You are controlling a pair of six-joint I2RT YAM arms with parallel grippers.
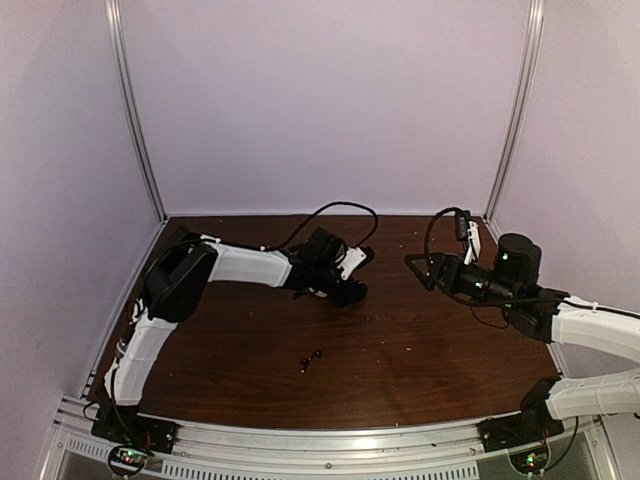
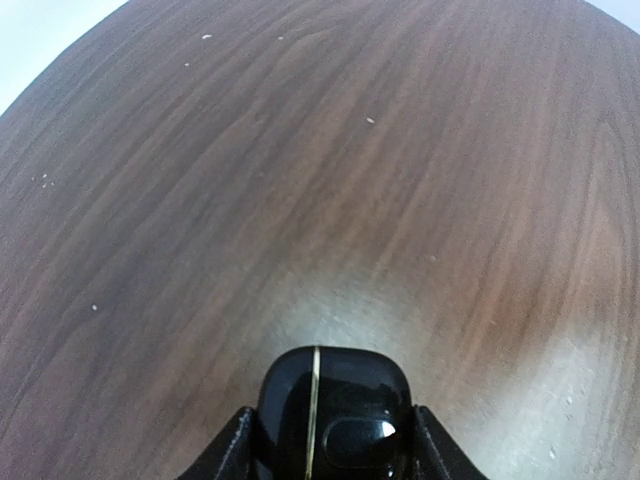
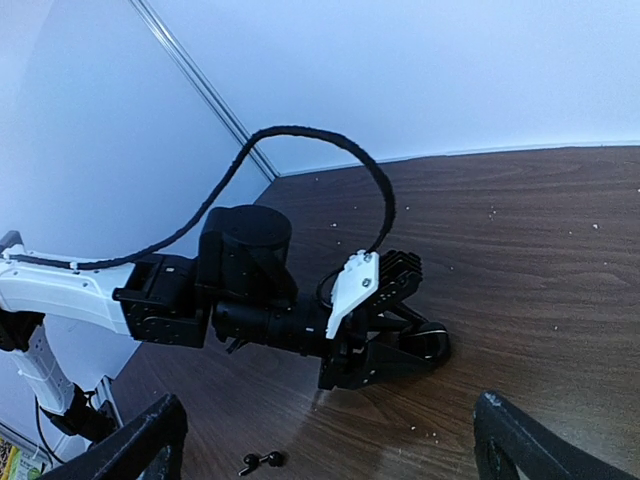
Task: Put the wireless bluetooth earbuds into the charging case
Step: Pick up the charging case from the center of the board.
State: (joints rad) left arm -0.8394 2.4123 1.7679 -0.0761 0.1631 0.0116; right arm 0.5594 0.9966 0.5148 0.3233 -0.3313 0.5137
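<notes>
The black charging case, glossy with its lid shut, rests on the wooden table, and my left gripper is shut on its sides. The top view shows the left gripper low near the table's middle. The case also shows in the right wrist view. A black pair of earbuds lies loose on the table nearer the front; it also shows in the right wrist view. My right gripper is open wide and empty, held above the table to the right of the case. No white earbuds are in view.
The dark wood table has small white specks. White walls with metal corner posts close in the back and sides. The left arm's black cable loops above its wrist.
</notes>
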